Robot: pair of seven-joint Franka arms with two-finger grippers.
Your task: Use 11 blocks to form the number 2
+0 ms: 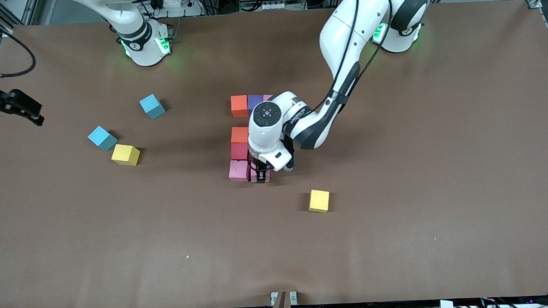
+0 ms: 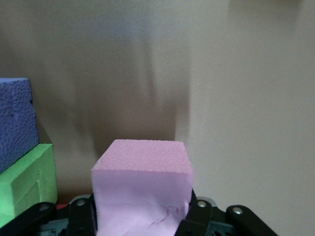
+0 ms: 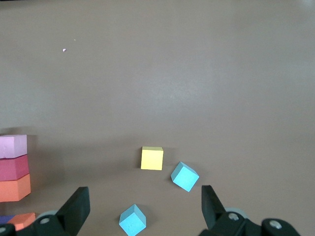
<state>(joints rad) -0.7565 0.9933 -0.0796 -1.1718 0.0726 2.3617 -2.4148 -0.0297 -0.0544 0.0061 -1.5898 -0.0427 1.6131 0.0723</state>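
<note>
The number 2 stands partly built mid-table. An orange block (image 1: 239, 105), a purple block (image 1: 255, 101) and a sliver of a pink block (image 1: 268, 97) form its row nearest the robots. Below them, an orange block (image 1: 239, 134), a red block (image 1: 239, 151) and a pink block (image 1: 238, 170) run toward the camera. My left gripper (image 1: 260, 175) (image 2: 140, 216) is shut on a pink block (image 2: 142, 187) right beside that last pink one. A green block (image 2: 27, 182) and a blue block (image 2: 15, 123) lie beside it. My right gripper (image 1: 10, 106) (image 3: 143, 202) waits open.
Two yellow blocks lie loose: one (image 1: 319, 200) nearer the camera than the digit, the other (image 1: 125, 155) (image 3: 152, 158) toward the right arm's end. Two light-blue cubes (image 1: 152, 106) (image 1: 101, 138) sit near that second yellow one. The left arm hangs over the digit's middle.
</note>
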